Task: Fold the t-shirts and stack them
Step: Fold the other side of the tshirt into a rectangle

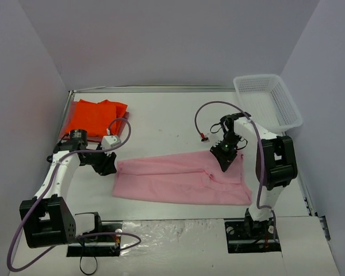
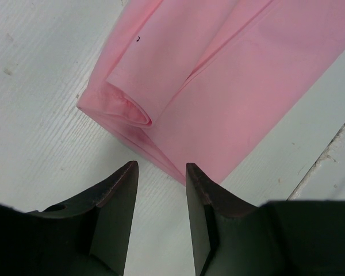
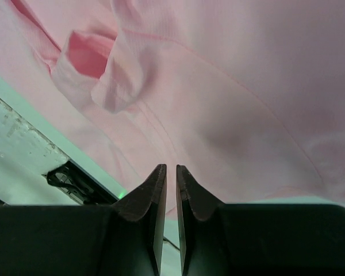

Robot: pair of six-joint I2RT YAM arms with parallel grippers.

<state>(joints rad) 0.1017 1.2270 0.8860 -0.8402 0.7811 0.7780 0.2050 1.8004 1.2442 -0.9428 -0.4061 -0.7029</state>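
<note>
In the middle of the white table point(image 1: 161, 123), the light pink t-shirt point(image 1: 178, 183) lies as a long band running left to right. The left wrist view shows a tiny dark mark on it point(image 2: 138, 39), too small to read. That view also shows a rolled sleeve opening at the band's left end, which the overhead view does not make out.

The left gripper point(image 1: 110, 167) sits low at that end, its fingers point(image 2: 118, 190) moderately apart with only bare table between them and the cloth edge just ahead. The right gripper point(image 1: 224, 163) hangs over the band's right part. Seen from its own camera, its fingers point(image 3: 152, 190) are drawn almost together with a thin slit between them and no cloth in it.

At the far left lies the bright orange t-shirt point(image 1: 95, 118), folded flat, with a duller red edge point(image 1: 124, 115) beside it. A white mesh basket point(image 1: 257, 77) stands tilted at the far right corner. Plain pale walls point(image 1: 172, 40) close the table in.
</note>
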